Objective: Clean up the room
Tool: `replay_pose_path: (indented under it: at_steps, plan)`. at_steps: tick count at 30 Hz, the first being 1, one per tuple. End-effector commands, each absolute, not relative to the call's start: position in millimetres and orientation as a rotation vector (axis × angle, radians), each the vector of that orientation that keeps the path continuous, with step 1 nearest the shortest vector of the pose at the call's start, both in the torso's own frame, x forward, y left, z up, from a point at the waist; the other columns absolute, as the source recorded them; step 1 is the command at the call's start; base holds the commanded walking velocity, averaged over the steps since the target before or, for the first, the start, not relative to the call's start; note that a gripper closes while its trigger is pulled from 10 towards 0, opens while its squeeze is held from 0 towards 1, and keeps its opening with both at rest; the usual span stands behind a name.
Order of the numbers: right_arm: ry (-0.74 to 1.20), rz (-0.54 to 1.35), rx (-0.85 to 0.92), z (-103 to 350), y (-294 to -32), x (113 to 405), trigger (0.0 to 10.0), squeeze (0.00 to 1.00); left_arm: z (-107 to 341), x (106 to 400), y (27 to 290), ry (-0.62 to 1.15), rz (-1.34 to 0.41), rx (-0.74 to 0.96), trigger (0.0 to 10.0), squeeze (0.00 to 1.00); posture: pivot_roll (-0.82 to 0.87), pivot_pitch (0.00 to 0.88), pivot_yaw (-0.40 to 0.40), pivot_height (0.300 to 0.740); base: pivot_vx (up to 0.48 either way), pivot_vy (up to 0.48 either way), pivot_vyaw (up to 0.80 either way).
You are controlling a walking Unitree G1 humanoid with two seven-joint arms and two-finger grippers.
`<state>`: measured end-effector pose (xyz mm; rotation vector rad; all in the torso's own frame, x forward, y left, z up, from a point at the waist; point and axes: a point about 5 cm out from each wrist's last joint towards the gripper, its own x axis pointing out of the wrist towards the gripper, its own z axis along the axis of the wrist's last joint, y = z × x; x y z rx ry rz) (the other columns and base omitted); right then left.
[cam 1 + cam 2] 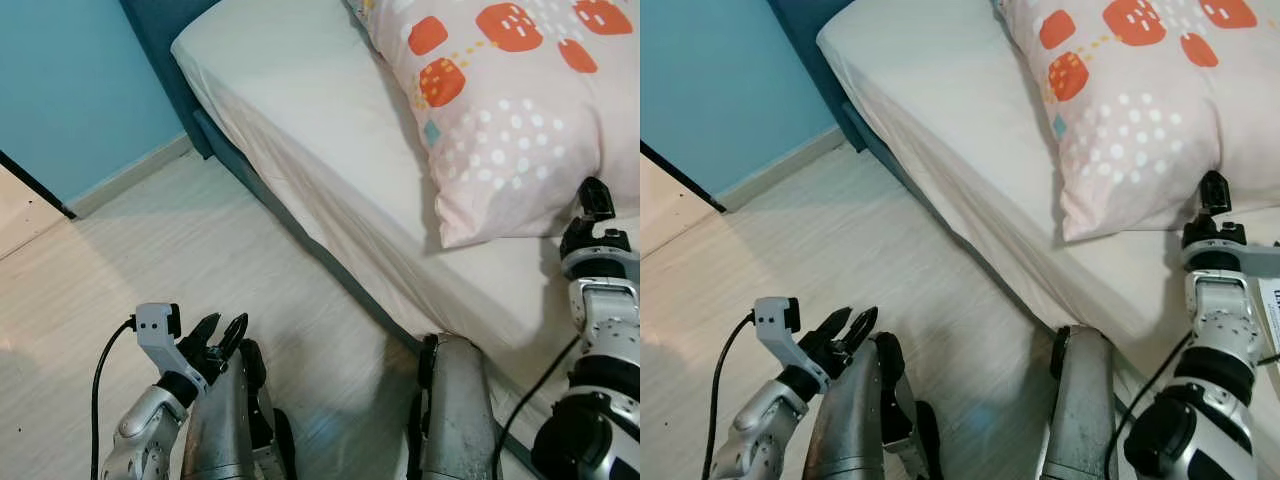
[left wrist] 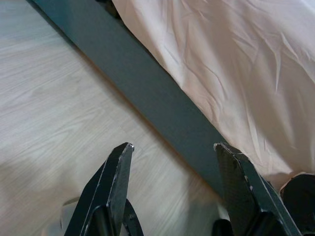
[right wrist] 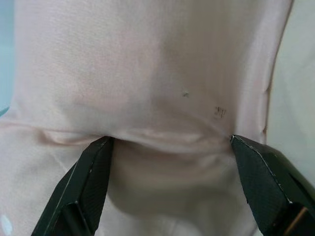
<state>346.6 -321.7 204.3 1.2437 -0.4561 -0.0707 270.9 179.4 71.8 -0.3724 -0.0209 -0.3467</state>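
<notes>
A: Where was the pillow (image 1: 505, 110)?

B: It lay on the bed (image 1: 300, 95), at about 1 o'clock in the head views. It was pale pink with orange patches and white dots, its lower corner resting on the sheet near the mattress edge.

A: And the right tool (image 3: 170, 147)?

B: It was up at the pillow's lower edge, at about 3 o'clock. In the right wrist view its two black fingers (image 3: 86, 177) were spread wide, with the pillow's seam running between the tips. Whether they touched the fabric, I couldn't tell.

A: The left tool (image 1: 220, 335)?

B: Low at 7 o'clock, above the robot's own left leg (image 1: 225, 420), fingers apart and holding nothing. Its wrist view looked past the fingertips at the floor (image 2: 54, 113), the dark bed frame (image 2: 147, 103) and the creased sheet (image 2: 236, 64) hanging over it.

A: Anything else around?

B: A pale wooden floor, a blue wall (image 1: 70, 80) with a white skirting board (image 1: 130, 175) at 10 o'clock, and the robot's right leg (image 1: 460, 410) close against the bedside.
</notes>
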Motion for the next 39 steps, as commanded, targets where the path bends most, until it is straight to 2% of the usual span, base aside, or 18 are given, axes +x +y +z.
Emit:
replay_pose_path:
  at_steps: [1,5,9,13,14,15,16,24,35,39]
  plan:
    - [-0.408,-0.036,1.301,200,-308,356,10.0,0.00,61,260,183,0.017,-0.331,-0.379,10.0,0.00,0.10,0.443,0.123,0.452,0.000,0.000,0.00]
    - [-0.410,0.028,1.309,212,-294,365,10.0,0.00,61,258,185,0.019,-0.335,-0.370,10.0,0.00,0.11,0.447,0.130,0.452,0.000,0.000,0.00]
    - [-0.458,0.171,1.269,241,-274,380,10.0,0.00,62,260,188,0.016,-0.338,-0.354,10.0,0.00,0.12,0.445,0.130,0.452,0.000,0.000,0.00]
    - [-0.479,0.208,1.237,253,-268,384,10.0,0.00,63,261,189,0.016,-0.335,-0.354,10.0,0.00,0.12,0.444,0.130,0.452,0.000,0.000,0.00]
    - [-0.494,0.219,1.222,260,-267,386,7.8,0.00,63,261,190,0.016,-0.333,-0.353,10.0,0.00,0.12,0.444,0.130,0.452,0.000,0.000,0.00]
    - [-0.494,0.219,1.222,260,-267,386,7.8,0.00,63,261,190,0.016,-0.333,-0.353,10.0,0.00,0.12,0.444,0.130,0.452,0.000,0.000,0.00]
    - [-0.515,0.228,1.206,267,-266,387,0.0,0.00,63,260,190,0.017,-0.333,-0.353,10.0,0.00,0.12,0.441,0.127,0.452,0.000,0.000,0.00]
    - [-0.653,0.269,1.163,291,-277,381,0.0,0.00,60,259,189,0.021,-0.332,-0.353,10.0,0.00,0.11,0.434,0.124,0.452,0.000,0.000,0.00]
    - [-0.697,0.294,1.118,301,-281,379,0.0,0.00,61,264,188,0.018,-0.332,-0.357,10.0,0.00,0.10,0.418,0.116,0.452,0.000,0.000,0.00]
    - [-0.662,0.306,1.029,298,-276,380,0.0,0.00,58,269,185,0.022,-0.325,-0.362,10.0,0.00,0.09,0.391,0.099,0.452,0.000,0.000,0.00]
